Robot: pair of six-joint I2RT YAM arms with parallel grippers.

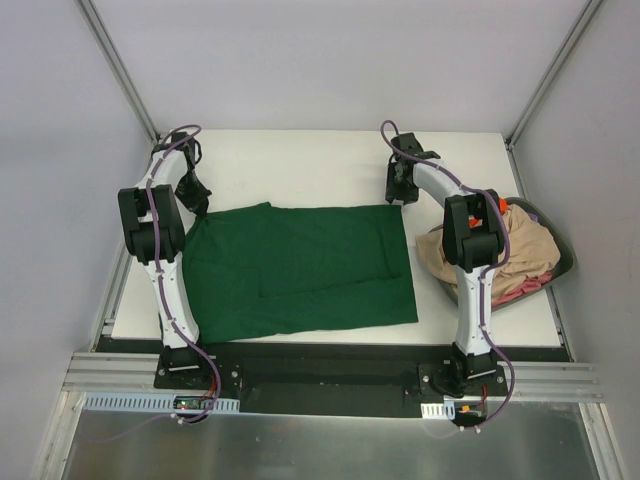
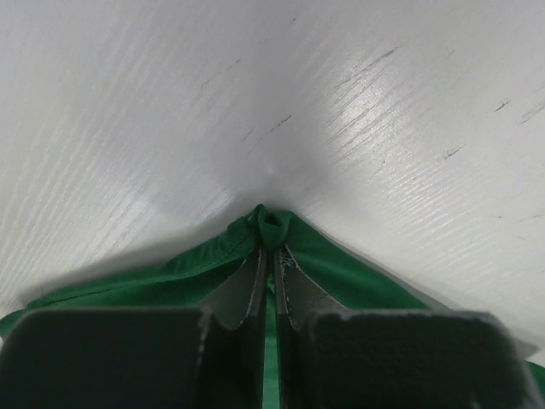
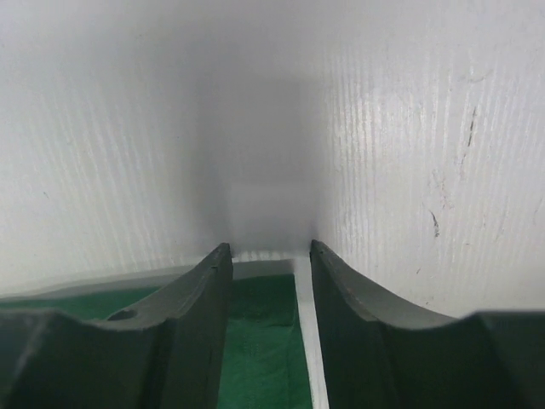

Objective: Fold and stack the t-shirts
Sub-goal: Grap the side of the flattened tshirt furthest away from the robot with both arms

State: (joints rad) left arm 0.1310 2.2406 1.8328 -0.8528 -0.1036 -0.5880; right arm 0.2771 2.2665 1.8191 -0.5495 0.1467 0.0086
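The dark green t-shirt (image 1: pixel 300 265) lies spread flat on the white table (image 1: pixel 300 165). My left gripper (image 1: pixel 195 200) is at the shirt's far left corner and is shut on a pinch of the green cloth (image 2: pixel 272 226). My right gripper (image 1: pixel 400 190) is open at the shirt's far right corner, its fingers (image 3: pixel 197 290) straddling the green corner (image 3: pixel 260 341) on the table. Beige cloth (image 1: pixel 520 240) with some pink cloth (image 1: pixel 520 292) fills the dark basket (image 1: pixel 562 255) at the right.
The basket stands at the table's right edge, beside my right arm. Grey walls close in the table at the back and on both sides. White table surface shows beyond the shirt at the back.
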